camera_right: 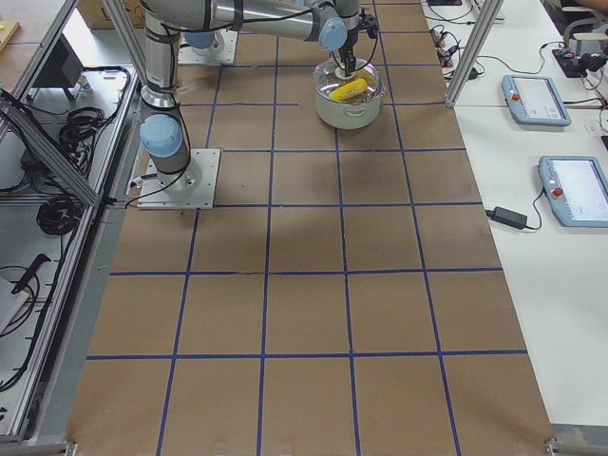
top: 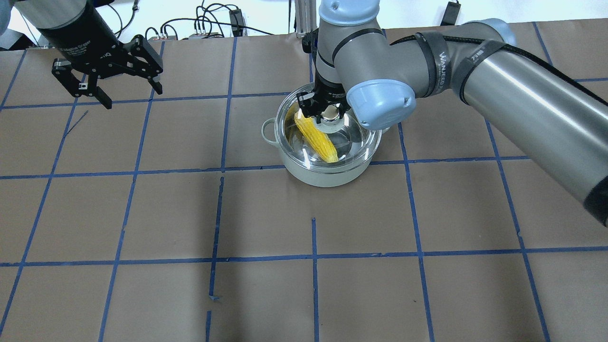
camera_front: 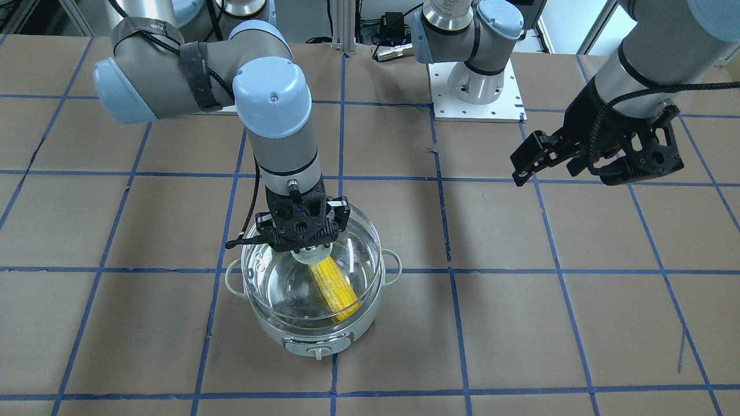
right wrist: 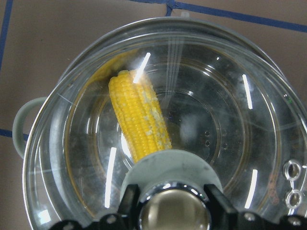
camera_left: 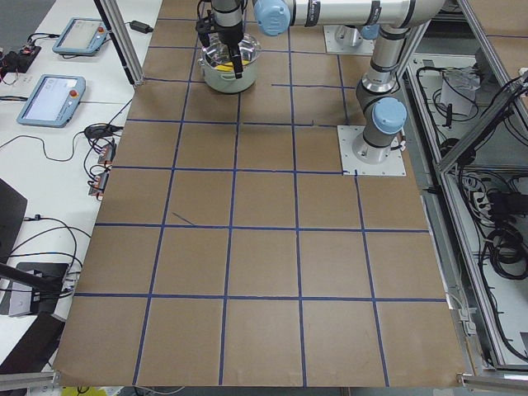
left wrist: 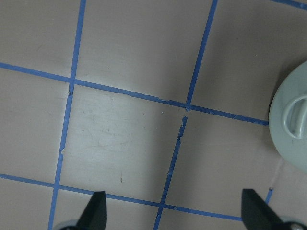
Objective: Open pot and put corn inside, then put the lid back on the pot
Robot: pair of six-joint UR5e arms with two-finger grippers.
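Note:
The pale mint-white pot [camera_front: 315, 338] stands on the table, its knob facing the operators' side. The yellow corn [camera_front: 335, 286] lies inside it, seen through the glass. My right gripper [camera_front: 309, 245] is shut on the knob of the clear glass lid [camera_front: 361, 242] and holds the lid over the pot's mouth, slightly off toward the robot. I cannot tell whether the rim rests on the pot. The right wrist view shows the corn [right wrist: 139, 120] under the lid [right wrist: 249, 143]. My left gripper [camera_front: 566, 173] is open and empty, raised well to the side of the pot [top: 327, 176].
The table [top: 266, 285] is covered in brown paper with a blue tape grid. The left arm's white base plate [camera_front: 477, 107] sits at the robot's edge. Teach pendants [camera_right: 537, 95] lie on a side bench. The left wrist view catches the pot's side [left wrist: 292, 120].

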